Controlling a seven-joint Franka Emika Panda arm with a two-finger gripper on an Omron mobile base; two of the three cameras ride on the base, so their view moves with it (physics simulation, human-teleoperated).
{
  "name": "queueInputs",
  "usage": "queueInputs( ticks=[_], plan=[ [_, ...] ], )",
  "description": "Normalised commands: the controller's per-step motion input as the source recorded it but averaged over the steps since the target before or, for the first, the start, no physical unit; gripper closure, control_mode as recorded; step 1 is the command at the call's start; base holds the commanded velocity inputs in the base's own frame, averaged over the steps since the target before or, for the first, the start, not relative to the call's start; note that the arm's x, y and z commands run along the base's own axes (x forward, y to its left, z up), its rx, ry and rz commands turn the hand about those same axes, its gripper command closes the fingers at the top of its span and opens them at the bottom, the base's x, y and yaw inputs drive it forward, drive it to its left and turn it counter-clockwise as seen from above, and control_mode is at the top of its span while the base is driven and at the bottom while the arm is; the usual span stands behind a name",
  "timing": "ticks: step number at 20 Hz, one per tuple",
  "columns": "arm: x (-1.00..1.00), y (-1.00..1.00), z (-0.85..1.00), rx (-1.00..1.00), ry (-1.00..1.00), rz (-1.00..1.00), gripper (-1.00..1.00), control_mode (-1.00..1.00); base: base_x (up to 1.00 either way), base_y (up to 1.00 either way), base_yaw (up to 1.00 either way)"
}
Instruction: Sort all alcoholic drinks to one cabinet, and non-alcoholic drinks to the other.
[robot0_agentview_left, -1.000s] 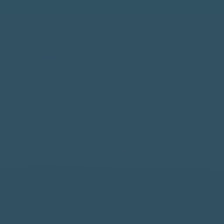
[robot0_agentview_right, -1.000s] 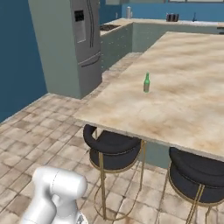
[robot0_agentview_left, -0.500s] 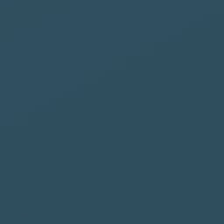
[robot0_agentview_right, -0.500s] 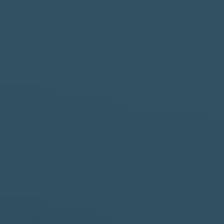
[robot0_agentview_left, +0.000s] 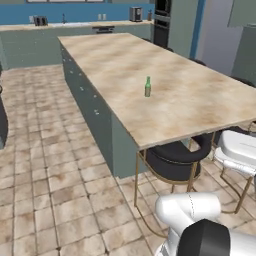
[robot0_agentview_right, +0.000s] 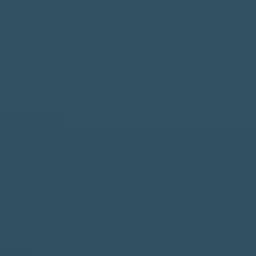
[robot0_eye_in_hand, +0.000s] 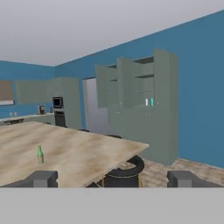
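A slim green glass bottle (robot0_agentview_left: 148, 87) stands upright alone on the marble island top (robot0_agentview_left: 175, 100), toward its near half. The hand view has the same green bottle (robot0_eye_in_hand: 40, 155) at lower left, well beyond my fingers. My gripper (robot0_eye_in_hand: 113, 179) is open, its two dark fingertips (robot0_eye_in_hand: 41, 178) set wide apart with nothing between them, held level and aimed across the island's corner. Across the room, grey-green wall cabinets (robot0_eye_in_hand: 162, 78) stand with doors open. On one shelf sit a small white bottle (robot0_eye_in_hand: 146, 102) and a teal bottle (robot0_eye_in_hand: 152, 102), side by side.
A black round stool (robot0_agentview_left: 175, 160) with gold legs is tucked under the island's near end, another stool (robot0_eye_in_hand: 124, 173) at its corner. Tiled floor (robot0_agentview_left: 60, 165) lies open left of the island. The right base view is flat blue. A back counter (robot0_agentview_left: 60, 25) carries appliances.
The base has turned. The left base view went from flat blue to the island, and the right base view went from the island to flat blue. The green bottle has not moved on the island.
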Motion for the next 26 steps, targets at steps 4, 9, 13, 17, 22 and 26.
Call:
queueInputs(
  ticks=[4, 9, 13, 17, 22, 26],
  plan=[
    [0.00, 0.00, 0.00, 0.00, 0.00, 0.00, -1.00, 1.00, 0.38, 0.66, -0.36],
    [0.00, 0.00, 0.00, 0.00, 0.00, 0.00, -1.00, 1.00, 0.39, 0.69, -0.35],
    [0.00, 0.00, 0.00, 0.00, 0.00, 0.00, -1.00, 1.00, 0.27, 0.71, -0.34],
    [0.00, 0.00, 0.00, 0.00, 0.00, 0.00, -1.00, 1.00, 0.26, 0.73, -0.33],
    [0.00, 0.00, 0.00, 0.00, 0.00, 0.00, -1.00, 1.00, 0.28, 0.72, -0.34],
    [0.00, 0.00, 0.00, 0.00, 0.00, 0.00, -1.00, 1.00, 0.27, 0.69, -0.34]
  ],
)
